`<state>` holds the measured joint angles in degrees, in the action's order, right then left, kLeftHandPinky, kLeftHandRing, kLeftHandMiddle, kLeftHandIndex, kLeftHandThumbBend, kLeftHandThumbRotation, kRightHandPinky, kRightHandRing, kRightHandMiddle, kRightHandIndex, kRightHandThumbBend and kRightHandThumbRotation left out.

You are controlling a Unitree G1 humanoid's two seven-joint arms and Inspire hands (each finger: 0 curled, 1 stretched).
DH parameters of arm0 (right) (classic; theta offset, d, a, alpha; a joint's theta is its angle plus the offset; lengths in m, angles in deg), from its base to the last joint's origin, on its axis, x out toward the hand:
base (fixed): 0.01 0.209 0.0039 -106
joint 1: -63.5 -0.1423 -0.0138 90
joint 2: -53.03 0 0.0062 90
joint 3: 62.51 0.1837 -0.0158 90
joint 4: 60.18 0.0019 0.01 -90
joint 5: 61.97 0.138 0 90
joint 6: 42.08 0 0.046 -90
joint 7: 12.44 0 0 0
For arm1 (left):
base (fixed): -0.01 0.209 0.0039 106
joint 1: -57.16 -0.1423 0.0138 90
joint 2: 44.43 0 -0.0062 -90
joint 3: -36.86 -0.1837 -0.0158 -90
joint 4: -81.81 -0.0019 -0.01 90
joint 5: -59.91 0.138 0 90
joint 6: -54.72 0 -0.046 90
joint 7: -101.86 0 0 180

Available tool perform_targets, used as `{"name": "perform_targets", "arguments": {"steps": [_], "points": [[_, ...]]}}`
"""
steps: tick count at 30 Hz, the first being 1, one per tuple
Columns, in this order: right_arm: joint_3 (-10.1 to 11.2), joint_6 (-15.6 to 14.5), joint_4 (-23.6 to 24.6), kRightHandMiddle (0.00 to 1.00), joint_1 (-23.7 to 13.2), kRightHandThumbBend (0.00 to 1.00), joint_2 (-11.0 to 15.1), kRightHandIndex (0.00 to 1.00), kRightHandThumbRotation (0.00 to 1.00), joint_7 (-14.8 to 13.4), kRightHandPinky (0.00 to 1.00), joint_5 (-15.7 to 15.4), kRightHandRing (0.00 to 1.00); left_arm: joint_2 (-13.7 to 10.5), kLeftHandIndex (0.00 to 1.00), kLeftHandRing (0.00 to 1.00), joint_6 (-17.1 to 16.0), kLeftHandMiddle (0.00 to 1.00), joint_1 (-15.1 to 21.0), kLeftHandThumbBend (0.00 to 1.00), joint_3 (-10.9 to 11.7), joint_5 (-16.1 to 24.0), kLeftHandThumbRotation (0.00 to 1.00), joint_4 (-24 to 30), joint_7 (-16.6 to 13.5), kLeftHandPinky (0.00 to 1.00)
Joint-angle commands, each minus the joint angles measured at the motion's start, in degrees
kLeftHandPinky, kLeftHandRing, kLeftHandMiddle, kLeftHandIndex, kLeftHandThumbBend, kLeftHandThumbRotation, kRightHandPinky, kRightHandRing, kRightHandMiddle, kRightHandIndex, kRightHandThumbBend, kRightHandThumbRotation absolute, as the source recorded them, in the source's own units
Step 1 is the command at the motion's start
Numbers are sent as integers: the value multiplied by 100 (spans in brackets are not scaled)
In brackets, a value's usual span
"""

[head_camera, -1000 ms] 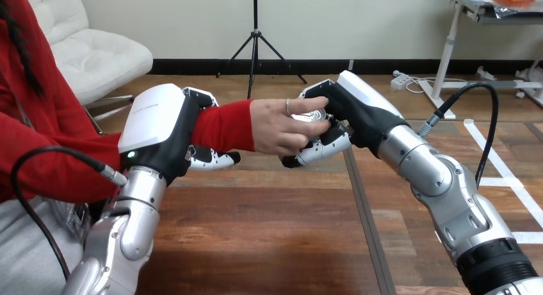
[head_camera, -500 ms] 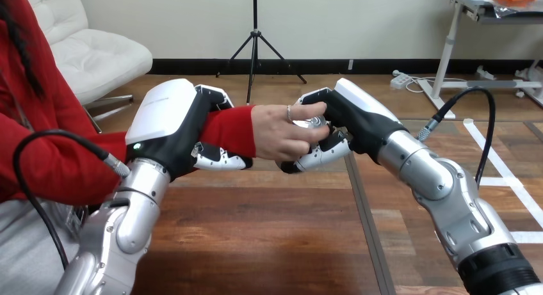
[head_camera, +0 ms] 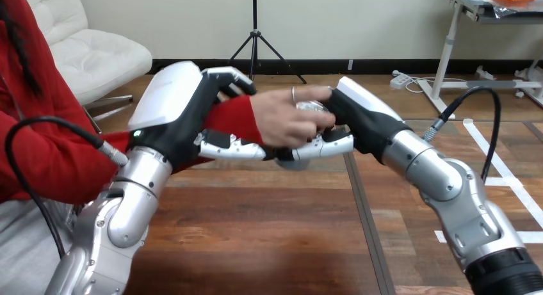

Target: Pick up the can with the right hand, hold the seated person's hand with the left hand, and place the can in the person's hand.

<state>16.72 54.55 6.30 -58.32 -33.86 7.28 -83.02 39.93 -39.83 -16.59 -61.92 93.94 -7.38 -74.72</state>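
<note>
**Can (head_camera: 312, 107) gripped from both sides: our right hand (head_camera: 362, 116) and the person's hand (head_camera: 282, 119)**

Nearest us lies the wooden table (head_camera: 256, 231); above it, our left hand (head_camera: 176, 112) is curled round the person's wrist (head_camera: 232, 119) over the red sleeve, thumb below and fingers above; just beyond, the person's hand wraps the can, leaving its silver top showing; our right hand pinches that can, thumb beneath, fingers on top.
</note>
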Motion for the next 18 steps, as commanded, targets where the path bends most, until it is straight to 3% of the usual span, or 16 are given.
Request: {"name": "perform_targets", "arguments": {"steps": [1, 11, 18], "points": [[112, 155, 314, 61, -71, 99, 125, 64, 81, 23, 51, 181, 58, 29, 62, 52, -244, 59, 338, 100, 117, -281, 44, 616, 40, 41], [135, 321, 276, 62, -14, 100, 218, 64, 93, 20, 51, 370, 58, -44, 63, 57, -78, 62, 162, 100, 175, -473, 47, 863, 353, 45], [162, 428, 258, 62, 34, 100, 262, 64, 98, 4, 52, 474, 59, -134, 66, 61, 37, 66, 37, 100, 218, -675, 48, 1052, 758, 48]]}}
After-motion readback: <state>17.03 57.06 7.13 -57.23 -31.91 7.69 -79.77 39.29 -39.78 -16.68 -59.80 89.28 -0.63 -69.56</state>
